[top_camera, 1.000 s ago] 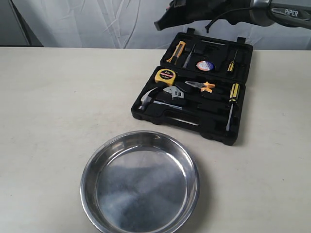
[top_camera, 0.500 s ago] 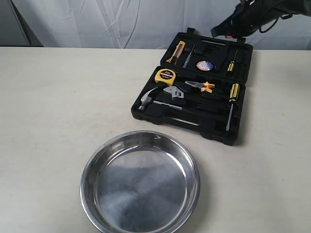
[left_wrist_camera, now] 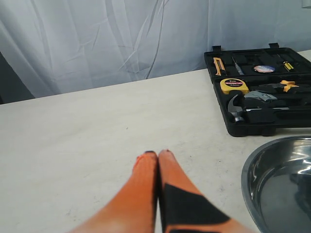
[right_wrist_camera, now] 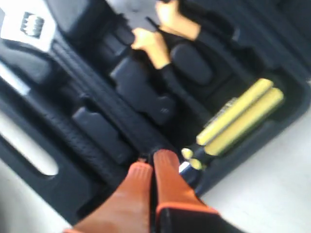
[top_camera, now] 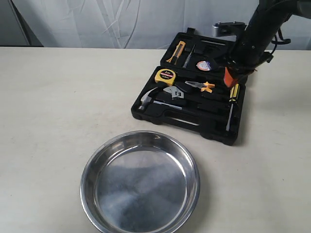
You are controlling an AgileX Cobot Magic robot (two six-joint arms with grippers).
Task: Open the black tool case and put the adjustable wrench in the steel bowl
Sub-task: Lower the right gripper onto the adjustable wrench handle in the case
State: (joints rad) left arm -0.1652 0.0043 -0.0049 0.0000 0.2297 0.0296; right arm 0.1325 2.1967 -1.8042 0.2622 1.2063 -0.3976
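The black tool case [top_camera: 187, 122] lies open at the right centre of the table, lid flat behind it. In its tray the adjustable wrench [top_camera: 176, 93] rests beside a claw hammer [top_camera: 147, 99]. The steel bowl [top_camera: 140, 189] stands empty in front of the case. My right gripper [top_camera: 228, 77] hovers shut over the tray's right side. In the right wrist view its tips [right_wrist_camera: 151, 162] are at the end of the wrench's black handle [right_wrist_camera: 92, 92], holding nothing. My left gripper [left_wrist_camera: 157, 154] is shut and empty over bare table, with the case [left_wrist_camera: 252, 130] and bowl [left_wrist_camera: 279, 187] off to one side.
The tray also holds a yellow tape measure [top_camera: 164, 75], orange-handled pliers [top_camera: 203, 87] and yellow screwdrivers [top_camera: 233, 92]. The lid holds a utility knife [top_camera: 177, 51] and a tape roll [top_camera: 203, 65]. White curtain hangs behind the table.
The right arm swung from above the lid's back edge to the right and dropped down over the tray's right side. Case, tools and bowl have not moved.
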